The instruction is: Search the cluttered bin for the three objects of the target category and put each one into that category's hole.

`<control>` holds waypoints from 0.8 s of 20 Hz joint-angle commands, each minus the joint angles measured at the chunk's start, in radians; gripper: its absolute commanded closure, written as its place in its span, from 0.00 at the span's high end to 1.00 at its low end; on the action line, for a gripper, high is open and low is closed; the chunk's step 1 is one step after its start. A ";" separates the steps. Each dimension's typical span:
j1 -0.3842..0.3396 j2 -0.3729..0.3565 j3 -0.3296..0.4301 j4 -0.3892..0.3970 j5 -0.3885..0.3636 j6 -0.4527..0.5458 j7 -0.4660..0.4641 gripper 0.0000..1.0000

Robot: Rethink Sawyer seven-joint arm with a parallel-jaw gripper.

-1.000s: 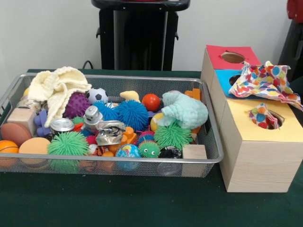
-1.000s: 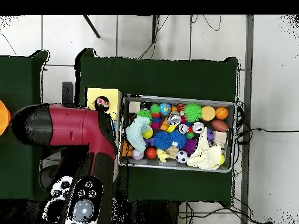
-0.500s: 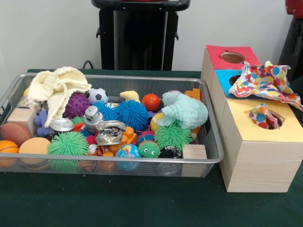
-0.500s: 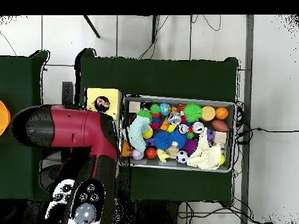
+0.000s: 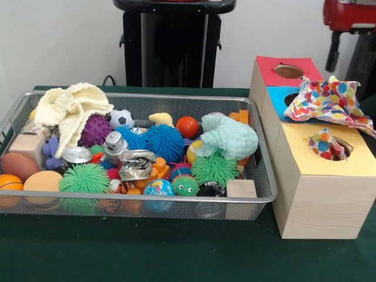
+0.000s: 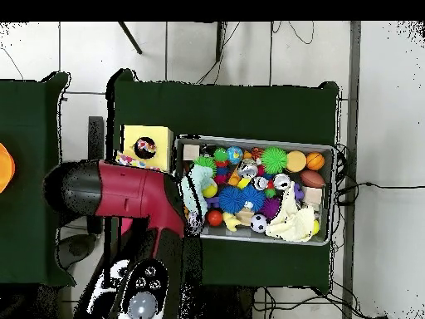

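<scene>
The pincer is wide open; the red, rounded arm (image 6: 137,193) has swung right, now overlapping the wire-mesh bin (image 5: 263,176) of spiky balls' left edge.

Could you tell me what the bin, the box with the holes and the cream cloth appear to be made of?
The bin looks like silvery wire mesh with a smooth metal rim; you can see through its walls. The box seems to be pale wood, showing grain on its front, with red, blue and yellow tops, possibly paint or card. The cream cloth looks knitted or crocheted, soft and ribbed.
</scene>
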 commanded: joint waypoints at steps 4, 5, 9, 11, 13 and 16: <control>-0.043 -0.012 0.113 0.216 -0.011 -0.104 0.129 1.00; -0.041 -0.015 0.114 0.218 -0.010 -0.100 0.132 1.00; -0.026 -0.055 0.103 0.210 -0.010 -0.023 0.139 1.00; -0.016 -0.088 0.083 0.196 -0.024 0.041 0.140 1.00; -0.010 -0.132 0.063 0.196 -0.040 0.100 0.130 1.00; -0.009 -0.190 0.043 0.196 -0.054 0.173 0.122 1.00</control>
